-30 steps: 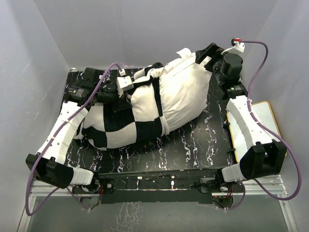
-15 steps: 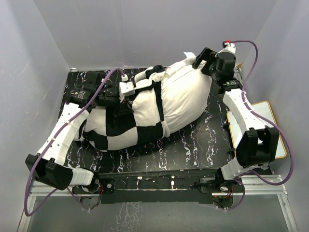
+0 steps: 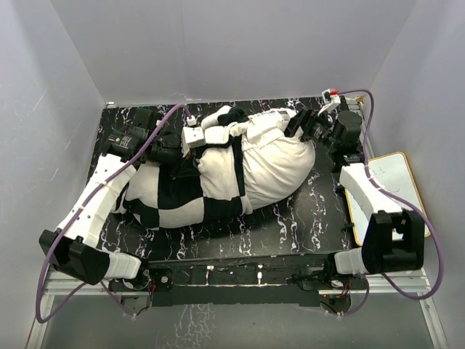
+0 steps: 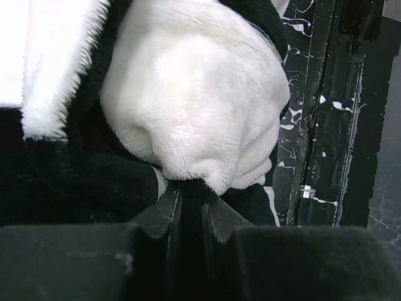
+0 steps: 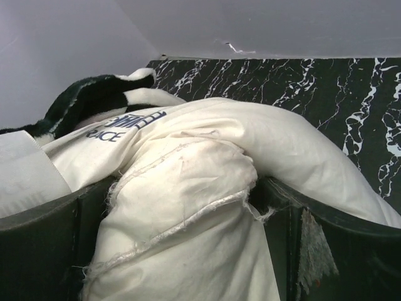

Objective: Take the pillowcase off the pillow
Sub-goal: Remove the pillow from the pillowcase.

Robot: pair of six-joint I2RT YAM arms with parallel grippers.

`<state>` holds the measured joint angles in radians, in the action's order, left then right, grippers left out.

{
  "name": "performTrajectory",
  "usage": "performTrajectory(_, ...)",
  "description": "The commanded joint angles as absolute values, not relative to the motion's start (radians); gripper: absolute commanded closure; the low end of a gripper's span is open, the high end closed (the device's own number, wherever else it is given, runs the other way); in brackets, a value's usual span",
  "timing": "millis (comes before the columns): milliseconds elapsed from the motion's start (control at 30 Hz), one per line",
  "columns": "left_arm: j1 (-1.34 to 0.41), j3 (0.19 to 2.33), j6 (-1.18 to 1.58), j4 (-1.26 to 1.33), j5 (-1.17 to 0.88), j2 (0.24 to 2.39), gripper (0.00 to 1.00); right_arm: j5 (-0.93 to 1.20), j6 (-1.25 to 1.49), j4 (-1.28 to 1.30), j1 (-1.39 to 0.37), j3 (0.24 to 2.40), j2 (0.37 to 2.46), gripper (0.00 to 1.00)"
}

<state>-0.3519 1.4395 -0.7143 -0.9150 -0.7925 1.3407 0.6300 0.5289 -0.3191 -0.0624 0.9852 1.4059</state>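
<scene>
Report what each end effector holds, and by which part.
The left end effector pinches a bunched fold of the pillowcase. The right end effector holds nothing; the pillow's frayed, seamed end is between its open fingers.

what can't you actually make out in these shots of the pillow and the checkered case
1. Top view: where the covered end of the pillow lies; the pillowcase and the left arm hide it.
2. Left wrist view: how much plush the left tool pinches; black fabric hides it.
3. Right wrist view: the pillow's blue print; a fold cuts it off.
</scene>
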Motion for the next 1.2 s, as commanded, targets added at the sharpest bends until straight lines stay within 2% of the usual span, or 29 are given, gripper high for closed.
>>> performTrajectory(0,-0.375,1.448,-0.704,-0.952,-0.766,1.398,1.0,0.942,0.368,-0.229,-0.122,0.873,1.293,0.02)
performTrajectory(133,-0.388,1.458,-0.64,-0.901,-0.694,1.432,1.0,1.012,0.317,-0.184,-0.123,0.799,1.183,0.02)
performTrajectory(300,-0.387,1.48,-0.561,-0.849,-0.565,1.499,1.0,0.979,0.229,-0.145,-0.121,0.718,1.006,0.02)
performTrajectory(500,-0.369,1.502,-0.512,-0.786,-0.339,1.561,1.0,1.243,0.199,-0.17,-0.121,0.745,0.994,0.02)
performTrajectory(633,-0.333,1.538,-0.507,-0.755,-0.28,1.596,1.0,1.299,0.258,-0.243,-0.126,0.713,0.956,0.02)
performTrajectory(867,-0.325,1.682,-0.489,-0.767,-0.294,1.706,1.0,1.17,0.043,0.004,-0.177,0.698,0.874,0.02)
performTrajectory(1000,-0.325,1.763,-0.456,-0.803,-0.333,1.748,1.0,1.026,-0.14,0.203,-0.266,0.777,0.97,0.02)
performTrajectory(1167,-0.332,1.762,-0.423,-0.854,-0.416,1.73,1.0,0.725,-0.162,0.107,-0.433,0.796,1.091,0.02)
